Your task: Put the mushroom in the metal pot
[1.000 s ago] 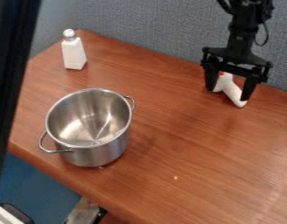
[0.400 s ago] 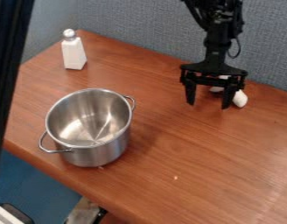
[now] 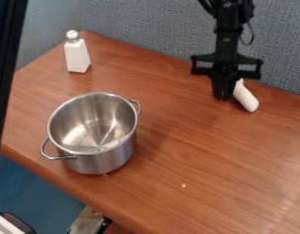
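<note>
The mushroom (image 3: pixel 245 96) lies on its side on the wooden table near the back right; only its cream-white part shows clearly. My gripper (image 3: pixel 223 92) points straight down just left of it. The dark fingers are pressed together with nothing visible between them. The mushroom rests beside the fingers, close to them or touching, not between them. The shiny metal pot (image 3: pixel 65 154) stands empty at the front left, well away from the gripper.
A white bottle with a cap (image 3: pixel 76 53) stands at the back left corner. The table's front edge (image 3: pixel 153 208) runs diagonally below the pot. A dark vertical post (image 3: pixel 8 64) fills the left side of the view.
The gripper was open around the mushroom a second ago, slid a little left, then snapped its fingers shut. The mushroom stayed on the table, now to the right of the fingers.
</note>
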Controlling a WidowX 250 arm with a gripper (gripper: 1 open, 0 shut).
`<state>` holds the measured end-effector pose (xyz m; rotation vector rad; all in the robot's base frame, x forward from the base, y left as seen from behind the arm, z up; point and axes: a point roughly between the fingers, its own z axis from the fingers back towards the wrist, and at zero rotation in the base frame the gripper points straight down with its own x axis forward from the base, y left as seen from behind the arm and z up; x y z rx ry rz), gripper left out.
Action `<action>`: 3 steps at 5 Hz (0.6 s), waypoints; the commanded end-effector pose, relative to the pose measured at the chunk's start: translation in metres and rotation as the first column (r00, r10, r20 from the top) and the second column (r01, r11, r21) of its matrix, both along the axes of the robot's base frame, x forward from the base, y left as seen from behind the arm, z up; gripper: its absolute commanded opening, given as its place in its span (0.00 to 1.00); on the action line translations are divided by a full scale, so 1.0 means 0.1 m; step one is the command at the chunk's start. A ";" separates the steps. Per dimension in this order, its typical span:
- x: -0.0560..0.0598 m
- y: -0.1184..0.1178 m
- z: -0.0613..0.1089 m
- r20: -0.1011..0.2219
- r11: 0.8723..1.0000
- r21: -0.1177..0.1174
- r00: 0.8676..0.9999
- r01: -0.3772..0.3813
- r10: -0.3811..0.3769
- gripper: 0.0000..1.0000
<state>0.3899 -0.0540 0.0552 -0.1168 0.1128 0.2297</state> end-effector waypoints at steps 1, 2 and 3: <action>0.07 -0.12 0.32 0.125 1.000 -0.013 0.992 -0.007 0.009 1.00; 0.06 -0.27 0.32 0.169 1.000 -0.002 0.986 0.006 -0.005 0.00; -0.01 -0.33 0.48 0.193 1.000 -0.004 0.981 0.005 -0.004 1.00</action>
